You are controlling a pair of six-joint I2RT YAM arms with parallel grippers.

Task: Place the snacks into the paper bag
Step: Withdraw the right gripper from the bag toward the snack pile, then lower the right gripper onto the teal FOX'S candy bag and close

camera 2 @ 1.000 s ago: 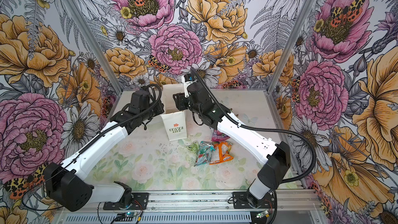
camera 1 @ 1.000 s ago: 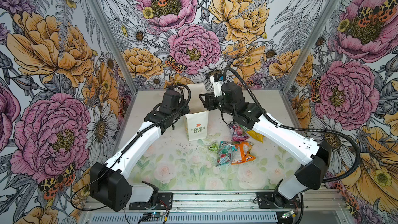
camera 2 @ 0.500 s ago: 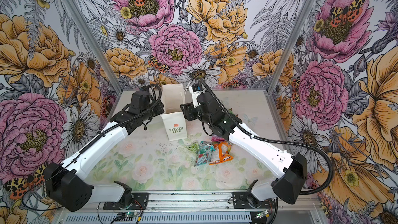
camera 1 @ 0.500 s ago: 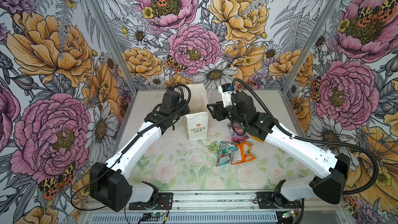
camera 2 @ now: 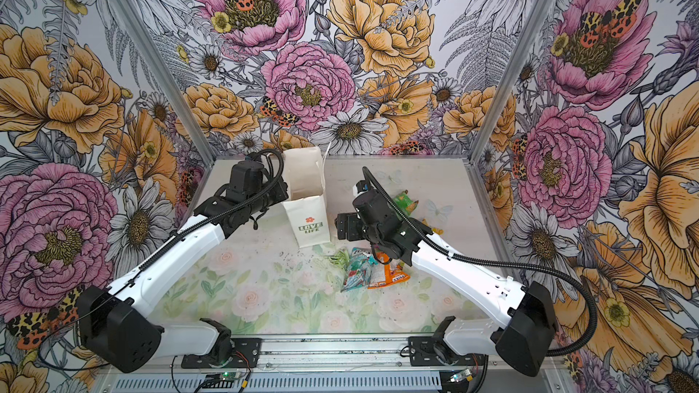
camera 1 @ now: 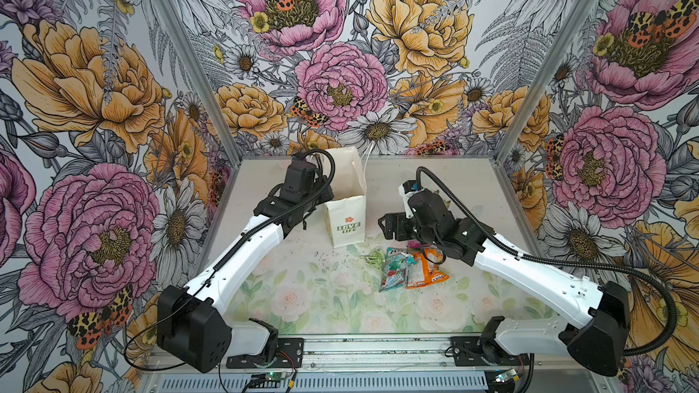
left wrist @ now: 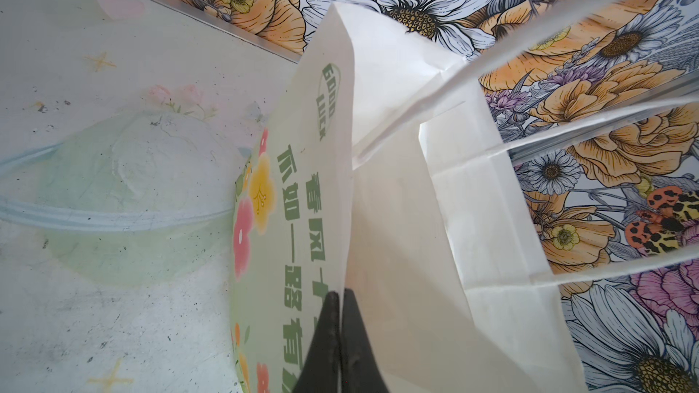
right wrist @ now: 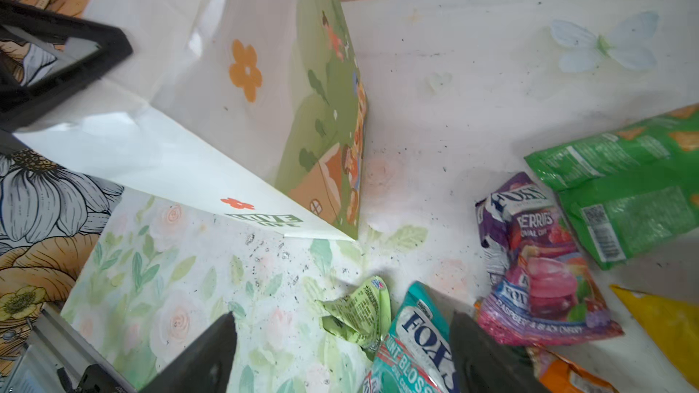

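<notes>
Over the flowered table, left gripper clamping the paper bag, our spread right gripper needed centring on the lower-frame teal packet.

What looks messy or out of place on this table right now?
Dark crumbs are scattered over the mat just in front of the paper bag, like a spill. The small pale green packet beside them is badly crumpled, unlike the other snacks. Nothing else stands out.
</notes>
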